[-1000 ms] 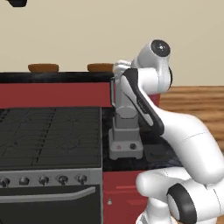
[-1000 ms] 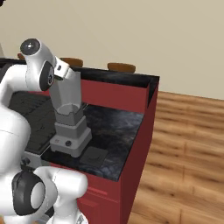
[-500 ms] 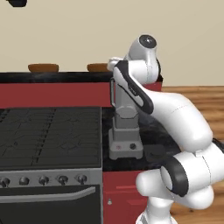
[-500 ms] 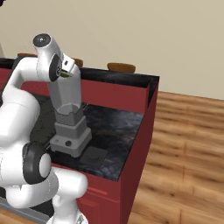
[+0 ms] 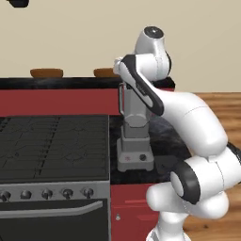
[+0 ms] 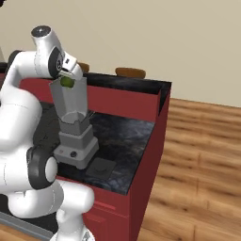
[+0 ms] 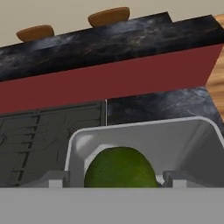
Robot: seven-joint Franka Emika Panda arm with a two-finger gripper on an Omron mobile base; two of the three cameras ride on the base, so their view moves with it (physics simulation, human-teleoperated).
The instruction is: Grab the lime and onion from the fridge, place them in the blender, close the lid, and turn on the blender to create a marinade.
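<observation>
- Now claw [image 7: 114, 180] above the blender [image 6: 74, 126] jar mouth, jaws spread wide either side of the lime [image 7: 120, 168]; grip or release, cannot tell.
- Lid [image 6: 101, 167] flat on the tabletop [image 6: 129, 136], near its front edge, beside blender base.

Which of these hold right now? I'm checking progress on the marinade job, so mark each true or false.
1. The lime is at the mouth of the blender jar. True.
2. The lid sits on the jar. False: it lies on the counter beside the blender's base.
3. The end effector is above the jar. True.
4. The blender stands on the stove. False: it stands on the dark counter next to the stove.
5. An onion is inside the jar. False: no onion is visible there.
</observation>
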